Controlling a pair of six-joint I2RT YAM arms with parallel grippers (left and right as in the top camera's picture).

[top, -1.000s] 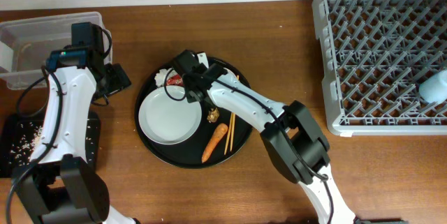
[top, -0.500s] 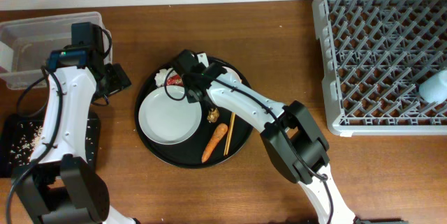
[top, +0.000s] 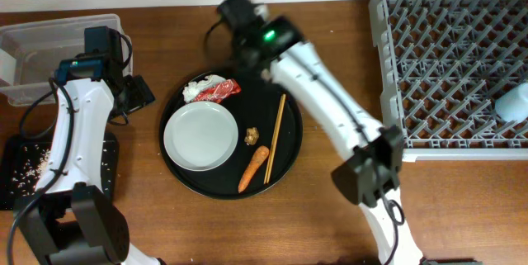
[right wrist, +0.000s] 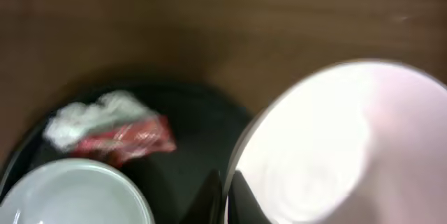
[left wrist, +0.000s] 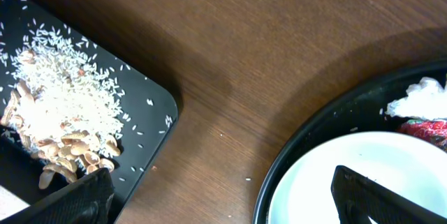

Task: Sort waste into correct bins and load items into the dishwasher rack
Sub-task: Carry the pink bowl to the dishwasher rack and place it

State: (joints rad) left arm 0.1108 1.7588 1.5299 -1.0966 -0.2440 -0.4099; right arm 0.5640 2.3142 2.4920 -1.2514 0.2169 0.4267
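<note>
Nearest on the large round black tray [top: 290, 151]: orange carrot [top: 252, 168], pair of wooden chopsticks [top: 274, 137] alongside, small brown lump [top: 252, 136], round white plate [top: 200, 136]. Behind them, crumpled red wrapper [top: 221, 91] touches white tissue [top: 198, 89]. The left tool [left wrist: 230, 182] gapes wide, empty, over the table [left wrist: 244, 56]. Farthest, the right tool [right wrist: 225, 195] pinches the small pinkish-white bowl [right wrist: 328, 147] by its rim, beyond the tray.
</note>
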